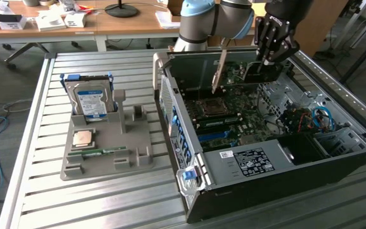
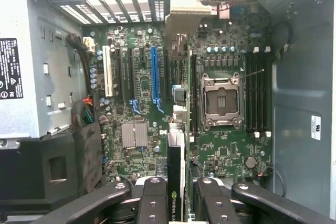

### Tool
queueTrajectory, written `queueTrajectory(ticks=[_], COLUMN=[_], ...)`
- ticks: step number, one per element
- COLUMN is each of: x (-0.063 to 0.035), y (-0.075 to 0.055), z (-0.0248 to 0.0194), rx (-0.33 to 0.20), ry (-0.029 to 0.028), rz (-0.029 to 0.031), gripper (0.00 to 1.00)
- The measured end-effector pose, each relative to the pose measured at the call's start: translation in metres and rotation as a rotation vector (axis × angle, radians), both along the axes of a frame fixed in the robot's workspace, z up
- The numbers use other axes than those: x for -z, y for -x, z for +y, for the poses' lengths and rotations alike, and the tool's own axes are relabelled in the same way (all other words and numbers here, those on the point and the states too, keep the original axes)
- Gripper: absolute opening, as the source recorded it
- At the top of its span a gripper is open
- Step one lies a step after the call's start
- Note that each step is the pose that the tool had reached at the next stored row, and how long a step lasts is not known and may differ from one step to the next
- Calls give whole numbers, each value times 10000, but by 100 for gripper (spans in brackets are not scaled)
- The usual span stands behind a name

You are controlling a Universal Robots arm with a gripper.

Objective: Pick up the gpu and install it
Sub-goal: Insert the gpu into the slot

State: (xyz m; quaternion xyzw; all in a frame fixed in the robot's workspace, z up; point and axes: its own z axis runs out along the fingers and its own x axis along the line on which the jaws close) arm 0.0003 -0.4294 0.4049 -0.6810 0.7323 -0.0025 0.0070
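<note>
I have the gpu [image 1: 253, 75] pinched in the gripper [image 1: 264, 64], fingers [image 2: 152, 203] pressed against both flat faces of the card. In the wrist view the gpu [image 2: 177, 156] shows edge-on, running away from the gripper [image 2: 176, 190] across the motherboard [image 2: 220, 150]. It lies between the long blue expansion slot [image 2: 154, 74] and the CPU socket [image 2: 220, 100]. In the exterior view it hangs inside the open computer case [image 1: 234, 205], with its metal bracket [image 1: 220, 71] pointing down toward the board.

I judge the pick-up done and the install in hand. The card looks held above the board rather than seated, though I cannot tell how much gap is left.

Seating it calls for the card's lower edge to sit square over one slot. The bracket end has to meet the rear openings of the case, and the push has to go straight down without tilt. I cannot tell which slot the card is over.
</note>
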Motion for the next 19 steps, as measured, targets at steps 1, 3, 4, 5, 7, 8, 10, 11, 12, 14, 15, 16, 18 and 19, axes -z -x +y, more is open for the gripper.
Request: queueTrajectory(ticks=[1, 3, 4, 5, 7, 8, 10, 11, 12, 14, 15, 16, 18, 19], x=[0, 0, 0, 1, 4, 5, 9, 10, 12, 14, 14, 14, 15, 15], y=[3, 5, 5, 6, 6, 6, 6, 6, 6, 6, 6, 6, 6, 6], z=[-1, -2, -2, -5, -35, -56, -105, -130, -157, -202, -218, -229, -234, -234], rx=[-1, -3, -2, -1, 0, -1, 0, -1, -1, -1, -1, -1, 0, 0], ry=[-38, -65, -66, -66, -65, -67, -83, -90, -96, -110, -137, -177, -207, -207], rz=[1, 1, 1, 1, 2, 1, 1, 1, 1, 2, 2, 1, 0, 0], gripper=[26, 26, 26, 26, 26, 26, 26, 26, 26, 26, 26, 26, 26, 26])
